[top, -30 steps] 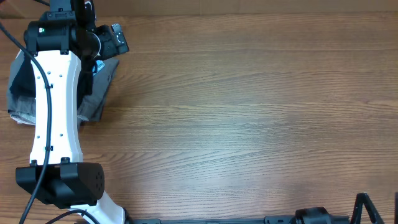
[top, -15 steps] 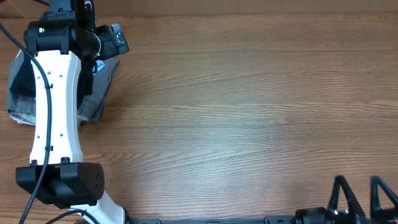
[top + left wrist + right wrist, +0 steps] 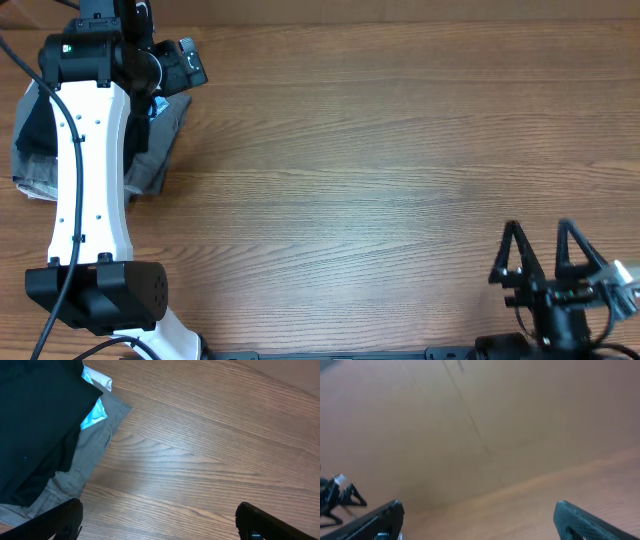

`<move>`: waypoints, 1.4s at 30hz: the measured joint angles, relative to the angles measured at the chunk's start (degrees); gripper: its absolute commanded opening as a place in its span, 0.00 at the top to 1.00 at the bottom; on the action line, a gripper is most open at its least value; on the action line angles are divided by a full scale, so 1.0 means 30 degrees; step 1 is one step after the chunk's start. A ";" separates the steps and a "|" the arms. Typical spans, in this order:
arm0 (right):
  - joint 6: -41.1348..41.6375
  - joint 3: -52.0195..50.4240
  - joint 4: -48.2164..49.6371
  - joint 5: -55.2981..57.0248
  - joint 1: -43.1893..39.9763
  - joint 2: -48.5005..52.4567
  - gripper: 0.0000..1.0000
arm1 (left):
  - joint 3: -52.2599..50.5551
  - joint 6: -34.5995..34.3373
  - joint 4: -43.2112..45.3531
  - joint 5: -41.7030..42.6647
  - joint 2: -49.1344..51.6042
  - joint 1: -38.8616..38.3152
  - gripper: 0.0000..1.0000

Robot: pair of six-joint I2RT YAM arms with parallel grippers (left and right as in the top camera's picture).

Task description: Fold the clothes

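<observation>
Wooden table (image 3: 380, 150), black T-shirt (image 3: 35, 420) piled over grey garment (image 3: 87, 467), left hand (image 3: 159, 516) spread, right hand (image 3: 538, 238) spread

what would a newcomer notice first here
The big white left arm stretches along the left edge of the table, above a black T-shirt lying on a grey garment. The right arm shows at the near right corner, jaws open.

From where I stand, the wooden table (image 3: 400, 150) is warm brown with fine streaky grain, the pile at ten o'clock is a plain black T-shirt (image 3: 35, 425), a grey garment (image 3: 95, 460) and a light-blue garment (image 3: 93, 415), the left arm (image 3: 90, 170) is white with black joints, and the right gripper (image 3: 542, 255) at five o'clock is black.
</observation>
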 measured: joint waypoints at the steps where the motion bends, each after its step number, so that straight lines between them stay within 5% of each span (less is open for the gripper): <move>1: 0.0007 -0.0539 0.0794 -0.0022 -0.0007 0.0000 0.00 | 0.0000 0.0000 0.0007 0.0007 0.0000 0.0000 0.00; 11: 0.0007 -0.5209 0.8808 -0.0044 -0.0007 -0.0015 0.00 | -0.0007 0.0000 0.0007 0.0000 0.0000 0.0000 0.00; 22: 0.0000 -0.8612 1.3158 -0.0044 -0.0007 -0.0022 0.00 | 0.0000 -0.0007 0.0007 0.0000 0.0000 0.0000 0.00; 42: -0.0452 -1.0885 1.1744 -0.0044 -0.0007 -0.0022 0.00 | 0.0000 0.0000 0.0007 0.0000 0.0000 0.0000 0.00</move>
